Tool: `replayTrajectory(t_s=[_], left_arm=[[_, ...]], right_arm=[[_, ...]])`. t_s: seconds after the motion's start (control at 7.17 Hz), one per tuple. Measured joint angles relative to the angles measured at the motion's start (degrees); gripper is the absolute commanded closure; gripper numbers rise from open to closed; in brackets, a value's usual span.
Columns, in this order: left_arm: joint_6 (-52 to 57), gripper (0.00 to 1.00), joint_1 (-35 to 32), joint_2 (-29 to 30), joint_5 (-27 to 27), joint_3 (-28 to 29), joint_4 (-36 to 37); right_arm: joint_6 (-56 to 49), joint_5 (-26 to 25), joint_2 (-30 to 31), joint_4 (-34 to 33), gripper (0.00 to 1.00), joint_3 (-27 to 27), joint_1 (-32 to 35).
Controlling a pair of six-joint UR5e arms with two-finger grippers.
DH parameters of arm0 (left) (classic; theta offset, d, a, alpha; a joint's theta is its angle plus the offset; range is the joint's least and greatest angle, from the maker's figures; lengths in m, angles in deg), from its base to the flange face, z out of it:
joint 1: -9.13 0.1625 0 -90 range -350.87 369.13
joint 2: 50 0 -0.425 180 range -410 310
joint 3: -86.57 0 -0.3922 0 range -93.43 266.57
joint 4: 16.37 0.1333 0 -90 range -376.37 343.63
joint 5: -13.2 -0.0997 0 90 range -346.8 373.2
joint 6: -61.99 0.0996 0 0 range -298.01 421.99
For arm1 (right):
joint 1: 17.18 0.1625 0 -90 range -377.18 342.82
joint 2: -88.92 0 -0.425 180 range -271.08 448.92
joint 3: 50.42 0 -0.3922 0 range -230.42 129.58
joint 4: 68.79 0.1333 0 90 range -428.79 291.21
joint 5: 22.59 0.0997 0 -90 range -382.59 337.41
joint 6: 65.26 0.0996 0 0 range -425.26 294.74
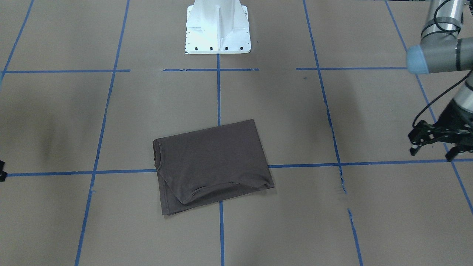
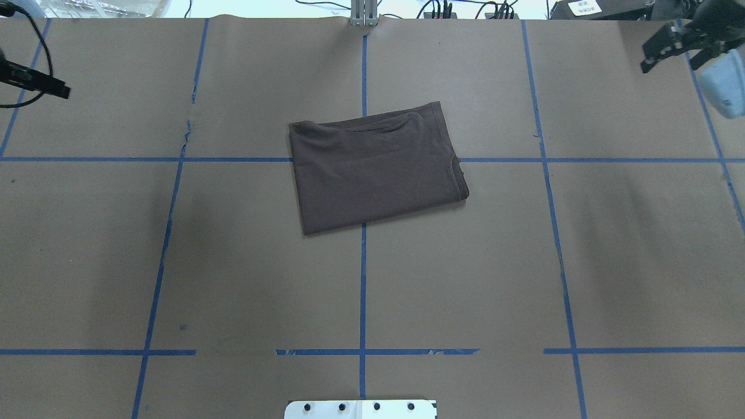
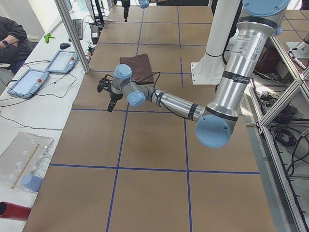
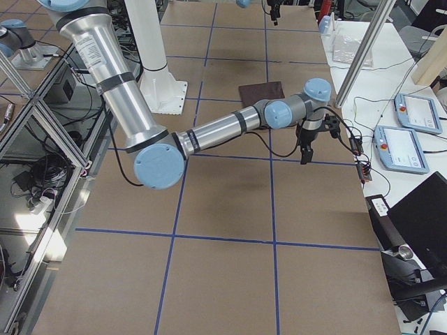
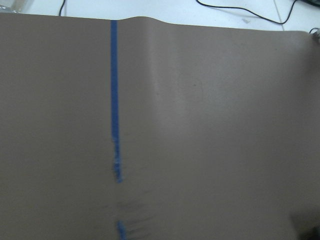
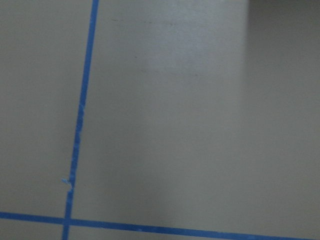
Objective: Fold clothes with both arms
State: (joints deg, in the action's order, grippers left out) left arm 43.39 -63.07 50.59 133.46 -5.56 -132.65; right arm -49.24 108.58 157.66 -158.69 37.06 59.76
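Nearest the robot, the white pedestal base (image 2: pixel 361 409) stands at the counter's (image 2: pixel 233 279) edge. Farther out lies the T-shirt (image 2: pixel 372 169), already folded into a compact flat rectangle. It sits between the two end effectors and well apart from both. Farthest out, the left end effector (image 1: pixel 433 149) hangs with its jaws spread and empty. The right end effector (image 2: pixel 668 55) also looks parted and holds nothing. The folding seems finished, or at most one halving fold remains.

Matt cloth T-shirt (image 1: pixel 212 159); matt paper tabletop (image 1: pixel 295 221)
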Motion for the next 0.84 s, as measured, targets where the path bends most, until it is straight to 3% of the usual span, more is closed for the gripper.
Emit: replayTrajectory(t_s=[0.28,0.42,0.84], left_arm=[[26.4,0.00,-13.8,-6.5,2.8,1.2,2.7],[32.5,0.00,-17.7,-9.5,5.4,2.5,2.8],[33.6,0.00,-19.6,-15.6,8.9,6.2,-2.7]], right_arm=[[-20.6,2.4,11.6,-0.2,0.00,1.5,10.1],[-26.2,3.4,16.8,0.2,0.00,2.8,13.5],[-28.9,4.1,26.2,1.8,0.00,8.0,15.8]])
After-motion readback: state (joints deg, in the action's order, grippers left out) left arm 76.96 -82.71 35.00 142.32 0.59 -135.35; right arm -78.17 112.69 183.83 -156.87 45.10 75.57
